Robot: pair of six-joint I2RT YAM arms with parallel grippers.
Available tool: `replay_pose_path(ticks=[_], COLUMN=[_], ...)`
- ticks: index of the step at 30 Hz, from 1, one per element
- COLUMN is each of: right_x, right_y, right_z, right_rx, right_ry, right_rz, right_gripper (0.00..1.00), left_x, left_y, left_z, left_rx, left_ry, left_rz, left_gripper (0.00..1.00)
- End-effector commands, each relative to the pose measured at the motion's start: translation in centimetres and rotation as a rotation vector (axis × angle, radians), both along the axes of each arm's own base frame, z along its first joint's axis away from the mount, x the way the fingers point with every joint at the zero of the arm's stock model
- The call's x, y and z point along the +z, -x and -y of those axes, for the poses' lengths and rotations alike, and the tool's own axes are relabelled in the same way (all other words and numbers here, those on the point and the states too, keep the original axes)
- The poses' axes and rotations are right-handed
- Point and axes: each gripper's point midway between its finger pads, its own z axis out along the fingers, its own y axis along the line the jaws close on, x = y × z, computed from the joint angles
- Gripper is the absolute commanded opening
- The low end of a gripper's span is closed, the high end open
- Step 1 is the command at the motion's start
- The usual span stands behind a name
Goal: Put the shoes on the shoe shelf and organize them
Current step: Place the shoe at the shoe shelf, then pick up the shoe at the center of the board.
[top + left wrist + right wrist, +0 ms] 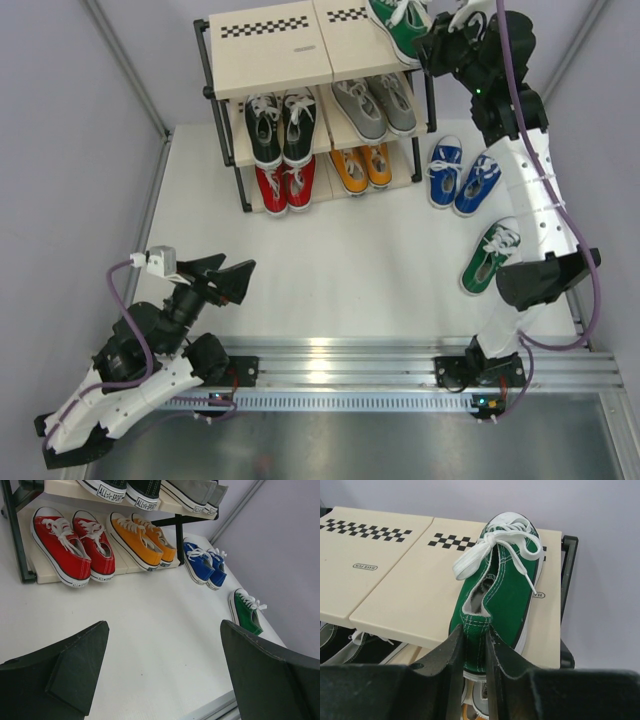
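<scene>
The shoe shelf [270,50] stands at the back. Black shoes [280,125] and grey shoes [375,105] fill its middle tier, red shoes [285,185] and orange shoes [362,167] its bottom tier. A green shoe [507,590] lies on the right end of the top board [405,600], and my right gripper [475,642] is shut on its heel. The other green shoe [490,255] and the blue pair [462,178] lie on the table to the right of the shelf. My left gripper [165,675] hangs open well above the table at the near left with nothing in it.
White walls and slanted metal posts [125,70] close in the table on both sides. A metal rail [400,365] runs along the near edge by the arm bases. The left part of the shelf's top board [265,45] carries nothing.
</scene>
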Motion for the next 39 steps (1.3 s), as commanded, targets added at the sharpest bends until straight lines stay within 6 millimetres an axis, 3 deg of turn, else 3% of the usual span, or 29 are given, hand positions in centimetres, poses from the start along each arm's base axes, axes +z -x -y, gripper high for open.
replay_pose_path(ticks=[1,3,6,9,12,14,18,19,20,21,22,24,26,27,28,31,33,34,35,39], right_x=[2.7,2.5,2.7,3.8,5.2,6.3,5.1,3.5,2.3,1.2,-2.0,-5.3,-10.2,-11.6,-14.2,-20.1,-22.8,-25.8,-27.3,-34.7], right_y=[0.2,0.1,0.5,1.7,3.9,6.2,11.1,12.9,13.4,14.3,15.8,16.5,18.1,18.4,18.8,19.3,19.5,19.7,20.2,21.0], right_z=[-0.8,-0.9,-1.0,-0.2,1.4,2.9,4.9,5.7,7.4,7.9,8.7,11.4,13.7,14.6,15.6,21.1,23.5,24.5,25.8,28.0], right_rx=[-0.005,0.002,0.017,0.011,-0.004,-0.019,0.065,0.075,0.055,0.073,0.081,0.044,0.018,-0.007,-0.034,-0.219,-0.303,-0.325,-0.354,-0.361], right_ry=[-0.034,-0.033,-0.027,0.008,0.042,0.091,0.212,0.241,0.285,0.307,0.333,0.413,0.464,0.466,0.459,0.383,0.351,0.317,0.297,0.241], right_rz=[0.076,0.076,0.085,0.127,0.168,0.208,0.22,0.186,0.173,0.155,0.082,0.022,-0.1,-0.141,-0.209,-0.406,-0.495,-0.578,-0.622,-0.795], right_gripper=[0.16,0.21,0.42,0.7,0.86,0.91,0.99,0.99,0.99,0.99,0.99,0.99,1.0,0.99,0.99,0.98,0.95,0.94,0.93,0.89], left_x=[0.0,0.0,0.0,0.1,0.1,0.0,0.0,-0.1,-0.2,-0.3,-0.4,-0.5,-0.9,-1.1,-1.4,-1.9,-2.0,-2.2,-2.3,-2.5], left_y=[0.0,0.0,0.1,0.1,0.1,0.1,0.1,0.0,0.0,0.0,-0.2,-0.2,-0.4,-0.4,-0.4,-0.4,-0.4,-0.5,-0.4,-0.4], left_z=[-0.1,0.0,0.0,-0.1,-0.1,0.0,0.0,0.0,0.0,0.1,0.2,0.3,0.8,1.0,1.5,2.3,2.5,2.7,2.8,3.1], left_rx=[0.001,-0.001,-0.003,-0.003,-0.003,-0.004,-0.006,-0.004,-0.003,-0.001,0.001,-0.001,-0.012,-0.018,-0.033,-0.064,-0.069,-0.075,-0.081,-0.095], left_ry=[0.002,0.004,0.003,0.007,0.01,0.009,0.003,0.001,-0.002,-0.008,-0.014,-0.022,-0.046,-0.059,-0.071,-0.1,-0.109,-0.115,-0.12,-0.129], left_rz=[0.01,0.009,0.011,0.012,0.012,0.01,0.011,0.009,0.007,0.004,0.0,-0.005,-0.02,-0.026,-0.036,-0.05,-0.056,-0.061,-0.063,-0.069], left_gripper=[0.98,0.98,0.98,0.98,0.98,0.98,0.98,0.98,0.99,0.98,0.98,0.98,0.99,0.98,0.98,0.98,0.98,0.98,0.98,0.98])
